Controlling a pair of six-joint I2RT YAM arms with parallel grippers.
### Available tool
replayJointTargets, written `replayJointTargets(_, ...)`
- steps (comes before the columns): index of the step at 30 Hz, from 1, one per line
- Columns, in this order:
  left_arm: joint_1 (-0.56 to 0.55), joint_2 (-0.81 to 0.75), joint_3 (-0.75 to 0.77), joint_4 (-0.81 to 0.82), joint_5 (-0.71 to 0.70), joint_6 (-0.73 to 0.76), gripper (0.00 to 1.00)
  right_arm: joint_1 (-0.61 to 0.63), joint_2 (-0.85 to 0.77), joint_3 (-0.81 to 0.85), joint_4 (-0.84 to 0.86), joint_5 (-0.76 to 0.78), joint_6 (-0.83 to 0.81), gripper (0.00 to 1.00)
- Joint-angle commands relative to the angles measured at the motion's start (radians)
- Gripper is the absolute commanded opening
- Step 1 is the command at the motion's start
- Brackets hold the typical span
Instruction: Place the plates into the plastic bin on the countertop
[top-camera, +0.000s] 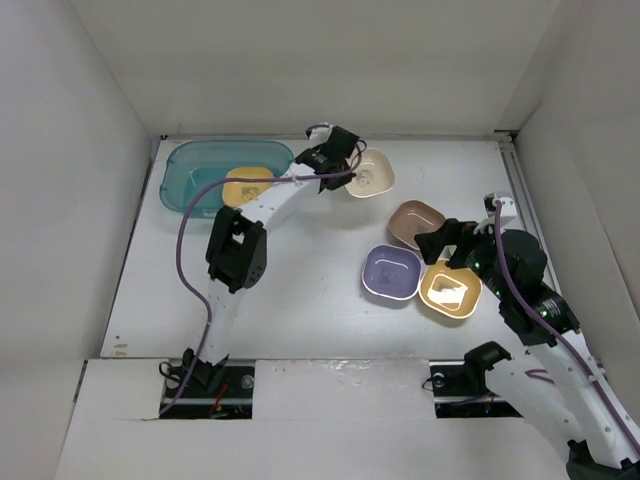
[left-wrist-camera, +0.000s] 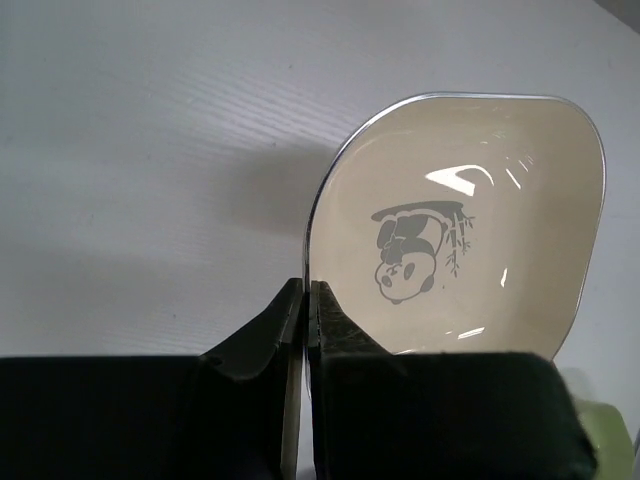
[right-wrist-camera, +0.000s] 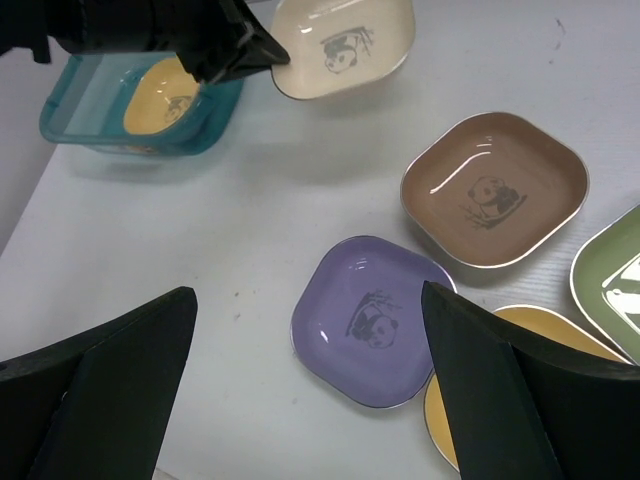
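Toward the far left corner of the flat white matte desk (top-camera: 300, 310), a translucent teal rounded-rectangular plastic bin (top-camera: 180, 170) is seen, with one yellow rounded-square plastic plate (top-camera: 247, 186) lying inside it. Just to the right of the bin, a cream rounded-square plastic plate (top-camera: 372, 175) (a panda print is shown in its well) is pinched at its rim by the left hand (top-camera: 338, 160), whose fingers (left-wrist-camera: 280, 325) are drawn narrowly together on the edge. A soft shadow is thrown on the desk beneath this plate. Nearer the right arm, a brown plate (top-camera: 417, 222), a purple plate (top-camera: 391, 271) and a second yellow plate (top-camera: 450, 290) are laid close together on the desk. A light green plate (right-wrist-camera: 612, 290) is caught at the edge of the right wrist view, just beside the brown one. The right hand (top-camera: 447, 248) is spread wide with nothing held, and is poised over this cluster.
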Motion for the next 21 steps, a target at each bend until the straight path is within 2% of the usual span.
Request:
replayJointTargets(1, 0.086, -0.115, 0.065, 0.028, 0.094, 0.162, 0.0, -0.006, -0.009, 0.034, 0.006, 0.002, -0.014, 1.0)
replayJointTargets(3, 0.178, -0.141, 0.074, 0.028, 0.21, 0.224, 0.0, -0.006, -0.009, 0.034, 0.006, -0.009, -0.025, 1.0)
replayJointTargets(5, 0.237, -0.16, 0.074, 0.007, 0.246, 0.334, 0.0, -0.006, -0.009, 0.034, 0.006, -0.018, -0.034, 1.0)
replayJointTargets(10, 0.474, -0.244, -0.006, -0.039, 0.399, 0.544, 0.0, -0.006, -0.018, 0.025, 0.018, -0.064, -0.045, 1.0)
replayJointTargets(12, 0.538, -0.281, -0.044, -0.052, 0.424, 0.554, 0.0, -0.006, -0.018, 0.016, 0.027, -0.074, -0.045, 1.0)
replayJointTargets(13, 0.596, -0.299, -0.11, -0.052, 0.476, 0.554, 0.0, -0.006, -0.006, 0.016, 0.027, -0.074, -0.045, 1.0)
replayJointTargets(16, 0.688, -0.379, -0.237, 0.043, 0.55, 0.554, 0.0, -0.006, 0.015, 0.016, 0.027, -0.074, -0.054, 1.0)
replayJointTargets(17, 0.702, -0.39, -0.307, 0.065, 0.55, 0.543, 0.0, -0.006, 0.015, 0.025, 0.027, -0.084, -0.054, 1.0)
replayJointTargets(21, 0.722, -0.401, -0.375, 0.082, 0.524, 0.557, 0.0, -0.006, 0.015, 0.025, 0.027, -0.084, -0.063, 1.0)
